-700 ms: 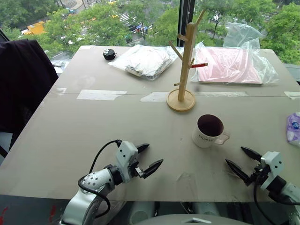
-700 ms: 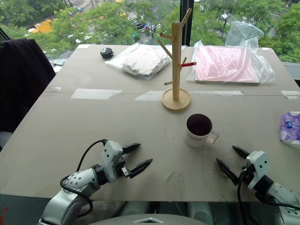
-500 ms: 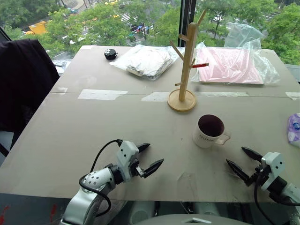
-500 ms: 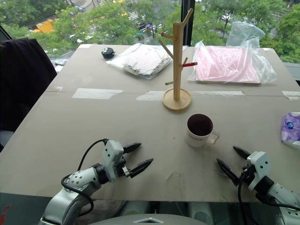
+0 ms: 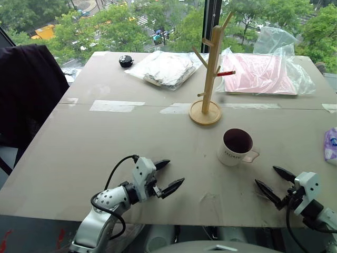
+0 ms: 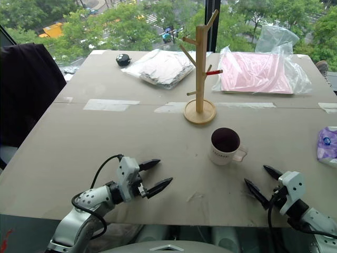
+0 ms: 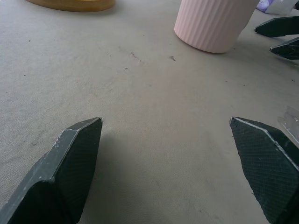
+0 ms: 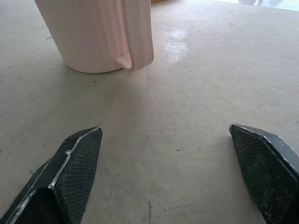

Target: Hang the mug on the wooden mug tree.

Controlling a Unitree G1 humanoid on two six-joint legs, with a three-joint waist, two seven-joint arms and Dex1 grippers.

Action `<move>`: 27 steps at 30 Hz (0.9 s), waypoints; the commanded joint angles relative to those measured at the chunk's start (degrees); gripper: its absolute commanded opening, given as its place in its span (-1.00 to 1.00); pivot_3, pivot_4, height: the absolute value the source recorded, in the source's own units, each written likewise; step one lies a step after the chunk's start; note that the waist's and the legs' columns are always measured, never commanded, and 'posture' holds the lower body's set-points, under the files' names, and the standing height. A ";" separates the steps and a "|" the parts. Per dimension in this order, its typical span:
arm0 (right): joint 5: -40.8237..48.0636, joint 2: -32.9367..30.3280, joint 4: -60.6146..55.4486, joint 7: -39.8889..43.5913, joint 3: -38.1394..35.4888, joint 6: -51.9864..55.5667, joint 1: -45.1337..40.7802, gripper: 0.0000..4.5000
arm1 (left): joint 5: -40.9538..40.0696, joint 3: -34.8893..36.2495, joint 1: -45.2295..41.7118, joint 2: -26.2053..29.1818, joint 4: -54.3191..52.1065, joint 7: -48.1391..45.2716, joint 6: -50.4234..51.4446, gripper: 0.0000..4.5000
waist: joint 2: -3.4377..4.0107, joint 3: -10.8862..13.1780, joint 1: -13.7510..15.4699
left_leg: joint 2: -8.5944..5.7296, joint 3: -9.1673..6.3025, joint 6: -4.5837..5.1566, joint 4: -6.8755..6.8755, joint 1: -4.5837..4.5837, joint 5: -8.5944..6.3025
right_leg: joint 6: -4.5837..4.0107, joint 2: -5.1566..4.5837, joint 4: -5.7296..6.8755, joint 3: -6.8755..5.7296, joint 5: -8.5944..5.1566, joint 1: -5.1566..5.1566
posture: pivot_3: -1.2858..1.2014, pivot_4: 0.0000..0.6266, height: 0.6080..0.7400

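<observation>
A white mug (image 5: 235, 147) stands upright on the table (image 5: 79, 147) near the wooden mug tree (image 5: 208, 71); left pincer (image 5: 168, 175) and right pincer (image 5: 273, 182) gape wide, empty, at the near edge.

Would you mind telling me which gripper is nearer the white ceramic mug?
Right. The right gripper sits just beside the white ceramic mug, handle side; the left gripper is farther across the table.

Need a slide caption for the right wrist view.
Open right gripper faces the mug, handle toward it, upright on the table.

Mug (image 5: 235, 147) before mug tree (image 5: 210, 68)
</observation>
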 commanded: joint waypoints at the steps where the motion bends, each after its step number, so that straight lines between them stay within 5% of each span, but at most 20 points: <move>1: 1.52 1.89 -3.25 -2.13 -0.50 0.62 -0.28 0.96 | 1.41 0.03 -0.49 0.58 2.70 0.20 1.31 1.00 | 0.03 0.02 0.01 | 0.00 -0.02 -0.01 0.00 -0.01 0.00 | 0.00 0.00 0.00 -0.01 0.00 0.00 | 0.03 -0.52 1.00; 24: 0.46 6.29 -8.66 -10.15 3.13 6.15 -7.70 0.96 | -7.11 -5.86 -16.07 4.68 -12.40 -10.99 11.68 1.00 | -0.02 0.47 -0.22 | -0.13 0.05 0.06 0.02 -1.05 0.05 | -0.15 0.40 -0.11 -0.23 0.09 -0.84 | 0.03 -0.52 1.00; 27: 0.30 6.38 -8.21 -10.01 3.54 6.08 -8.11 0.58 | -6.63 -6.32 -15.95 5.26 -12.69 -10.97 11.47 1.00 | -0.03 0.48 -0.20 | -0.12 0.05 0.06 0.02 -0.99 0.05 | -0.15 0.46 -0.03 -0.21 0.09 -0.83 | 0.03 -0.52 1.00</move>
